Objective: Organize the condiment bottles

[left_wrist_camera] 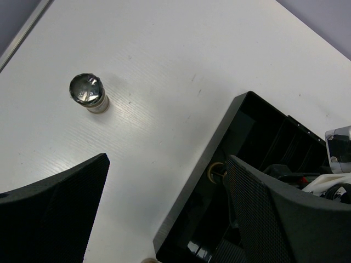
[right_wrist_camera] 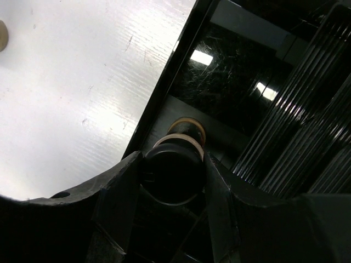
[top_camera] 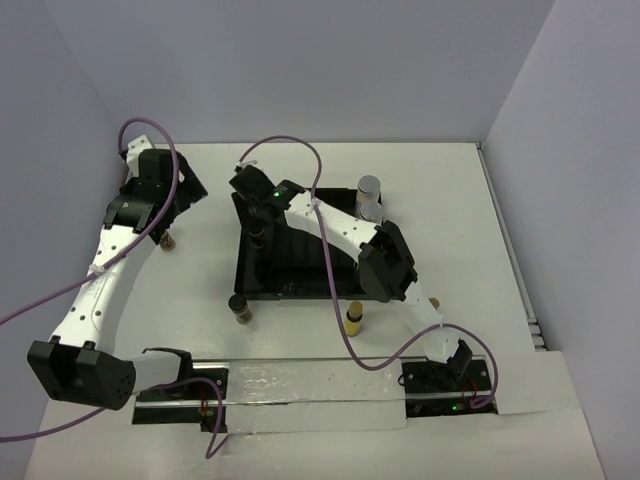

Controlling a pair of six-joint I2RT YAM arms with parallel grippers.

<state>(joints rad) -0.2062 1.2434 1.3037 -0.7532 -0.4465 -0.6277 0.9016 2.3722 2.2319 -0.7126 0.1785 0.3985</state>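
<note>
My right gripper (right_wrist_camera: pixel 174 181) is opening around the black cap of a dark jar (right_wrist_camera: pixel 176 164), which stands inside the black tray (right_wrist_camera: pixel 164 104) against its left wall. From above, that gripper (top_camera: pixel 258 228) reaches over the tray's left end (top_camera: pixel 243 275). My left gripper (left_wrist_camera: pixel 164 211) hangs open over bare table beside the tray (left_wrist_camera: pixel 219 142), with a small shiny-capped bottle (left_wrist_camera: pixel 86 93) standing apart from it. Seen from above, a small bottle (top_camera: pixel 168 240) stands by the left gripper (top_camera: pixel 165 215). A dark jar (top_camera: pixel 238 308) and a yellow-filled bottle (top_camera: pixel 354 316) stand in front of the tray. Two grey-capped bottles stand in its back right corner.
The right arm's white links (top_camera: pixel 340 228) cross above the tray. Purple cables loop over both arms. A black rail with clear plastic (top_camera: pixel 300 385) runs along the near edge. Walls close the table at the left, back and right.
</note>
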